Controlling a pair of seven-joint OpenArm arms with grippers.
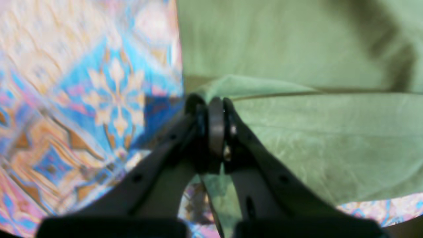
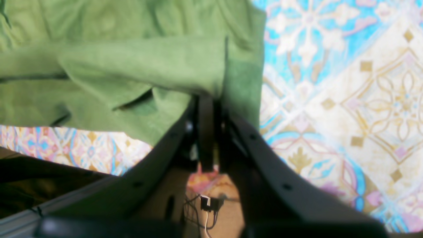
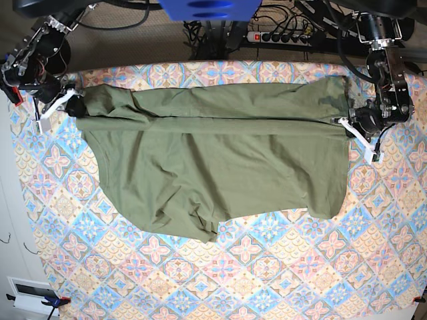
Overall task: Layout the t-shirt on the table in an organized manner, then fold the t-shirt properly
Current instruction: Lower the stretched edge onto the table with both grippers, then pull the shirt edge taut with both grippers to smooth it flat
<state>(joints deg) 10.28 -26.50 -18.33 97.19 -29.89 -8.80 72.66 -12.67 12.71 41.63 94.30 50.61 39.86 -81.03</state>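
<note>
Both wrist views showed the left gripper [image 1: 213,102] and right gripper [image 2: 206,99] pinching the t-shirt [image 3: 213,153]. Only the base view showed it stretched across the table [image 3: 267,280].

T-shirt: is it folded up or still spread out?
Mostly spread. The t-shirt covers a wide stretch of table, with only its far edge doubled over.

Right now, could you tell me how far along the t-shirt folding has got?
Done: the t-shirt is spread across the table, though its lower hem looks bunched. In hand: the left gripper and right gripper are each shut on an opposite edge of the shirt, with a band of cloth stretched taut between them, which looks like a first fold under way. Left: laying that fold down, then the rest of the folding.
</note>
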